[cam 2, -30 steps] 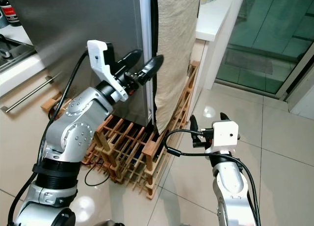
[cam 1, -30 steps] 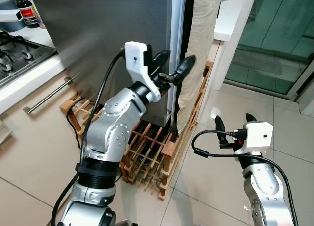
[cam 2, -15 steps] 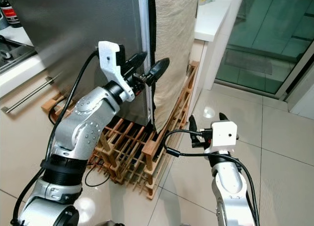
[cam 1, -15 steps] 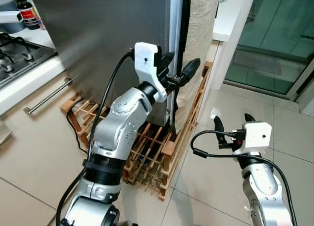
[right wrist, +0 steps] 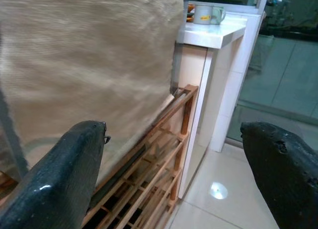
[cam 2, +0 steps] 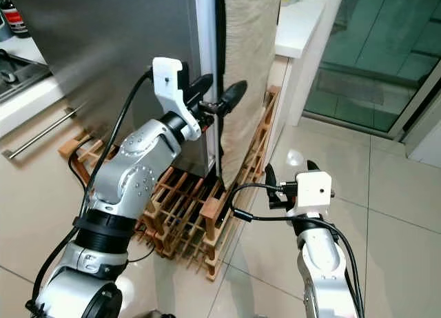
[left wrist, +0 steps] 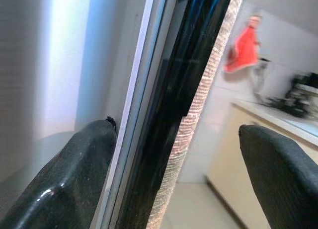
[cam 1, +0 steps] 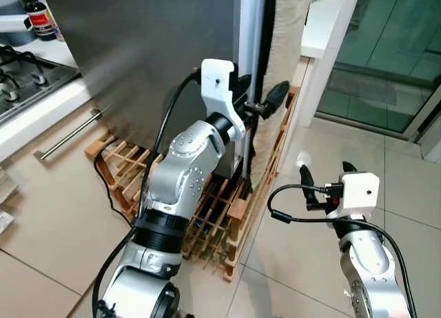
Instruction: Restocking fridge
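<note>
The fridge (cam 1: pixel 151 42) is a tall grey steel box with its door shut. Its right-hand edge (cam 1: pixel 249 42) carries a pale strip and a dark seal (left wrist: pixel 184 80). My left gripper (cam 1: pixel 258 101) is open and raised at that edge. One finger lies on the steel side wall (left wrist: pixel 74 179) and the other finger (left wrist: pixel 283 174) on the side of the beige cloth, with the edge between them. Low on the right, over the floor tiles, my right gripper (cam 1: pixel 326 170) is open and holds nothing.
A beige woven cloth (cam 1: pixel 282 28) hangs over the fridge's door. A wooden wine rack (cam 1: pixel 213 207) lies on the floor under both. The stove (cam 1: pixel 21 76), a bottle (cam 1: pixel 38 18) and a drawer handle (cam 1: pixel 65 135) are left. A white counter (right wrist: pixel 218 33) with a mug (right wrist: pixel 206 13) and glass doors (cam 1: pixel 393 49) are right.
My left arm has reached forward and to the right, bringing its open fingers from in front of the steel face to either side of the fridge's edge. The right arm has hardly moved.
</note>
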Available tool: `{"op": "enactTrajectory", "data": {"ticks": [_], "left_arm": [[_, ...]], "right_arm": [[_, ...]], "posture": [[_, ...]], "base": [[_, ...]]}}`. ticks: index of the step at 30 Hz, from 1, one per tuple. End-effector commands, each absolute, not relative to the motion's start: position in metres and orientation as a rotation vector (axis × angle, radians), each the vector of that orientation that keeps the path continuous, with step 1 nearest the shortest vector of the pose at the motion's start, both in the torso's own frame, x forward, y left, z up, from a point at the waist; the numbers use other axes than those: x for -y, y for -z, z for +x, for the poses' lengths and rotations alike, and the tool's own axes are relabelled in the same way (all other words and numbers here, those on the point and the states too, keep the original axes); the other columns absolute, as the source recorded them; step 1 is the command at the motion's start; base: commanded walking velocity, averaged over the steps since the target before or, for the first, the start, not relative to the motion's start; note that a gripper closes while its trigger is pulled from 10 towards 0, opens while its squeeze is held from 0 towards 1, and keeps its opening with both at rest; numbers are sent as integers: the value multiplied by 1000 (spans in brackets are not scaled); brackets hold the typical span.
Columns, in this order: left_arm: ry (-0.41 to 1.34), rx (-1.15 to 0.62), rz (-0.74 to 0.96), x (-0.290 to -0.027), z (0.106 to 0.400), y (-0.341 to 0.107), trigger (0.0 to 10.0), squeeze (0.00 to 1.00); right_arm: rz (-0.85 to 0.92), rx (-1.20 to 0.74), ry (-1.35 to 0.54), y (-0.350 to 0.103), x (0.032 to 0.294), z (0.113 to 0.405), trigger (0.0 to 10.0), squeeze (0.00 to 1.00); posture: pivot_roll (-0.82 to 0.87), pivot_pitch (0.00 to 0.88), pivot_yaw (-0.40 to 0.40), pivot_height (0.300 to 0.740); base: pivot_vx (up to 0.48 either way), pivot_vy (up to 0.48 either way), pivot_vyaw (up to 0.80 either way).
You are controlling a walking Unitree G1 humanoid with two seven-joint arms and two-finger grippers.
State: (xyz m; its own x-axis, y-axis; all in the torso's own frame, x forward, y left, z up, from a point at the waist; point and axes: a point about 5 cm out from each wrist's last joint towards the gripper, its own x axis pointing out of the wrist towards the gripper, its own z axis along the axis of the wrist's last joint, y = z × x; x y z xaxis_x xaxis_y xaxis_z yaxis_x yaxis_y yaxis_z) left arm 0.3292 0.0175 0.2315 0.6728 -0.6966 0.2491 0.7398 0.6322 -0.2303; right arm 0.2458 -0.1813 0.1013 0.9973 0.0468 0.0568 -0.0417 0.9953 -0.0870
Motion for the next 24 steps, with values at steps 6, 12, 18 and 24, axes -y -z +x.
{"op": "enactTrajectory", "data": {"ticks": [6, 12, 18, 24], "left_arm": [[1288, 186, -489, 22, 298, -262, 10000, 0], [1534, 288, -596, 28, 269, -291, 10000, 0], [1407, 280, -558, 4, 282, -288, 10000, 0], [1104, 248, -510, -57, 301, -265, 10000, 0]], "right_arm": [[-86, 54, -28, -100, 183, 246, 10000, 0], [-85, 54, -46, -100, 178, 247, 10000, 0], [-84, 45, -93, -99, 172, 247, 10000, 0], [-68, 86, -73, -107, 173, 250, 10000, 0]], "posture": [[-119, 0, 74, 740], [-124, 0, 80, 740], [-121, 0, 79, 740], [-98, 0, 83, 740]], "base": [[0, 0, 0], [0, 0, 0], [0, 0, 0], [0, 0, 0]]}}
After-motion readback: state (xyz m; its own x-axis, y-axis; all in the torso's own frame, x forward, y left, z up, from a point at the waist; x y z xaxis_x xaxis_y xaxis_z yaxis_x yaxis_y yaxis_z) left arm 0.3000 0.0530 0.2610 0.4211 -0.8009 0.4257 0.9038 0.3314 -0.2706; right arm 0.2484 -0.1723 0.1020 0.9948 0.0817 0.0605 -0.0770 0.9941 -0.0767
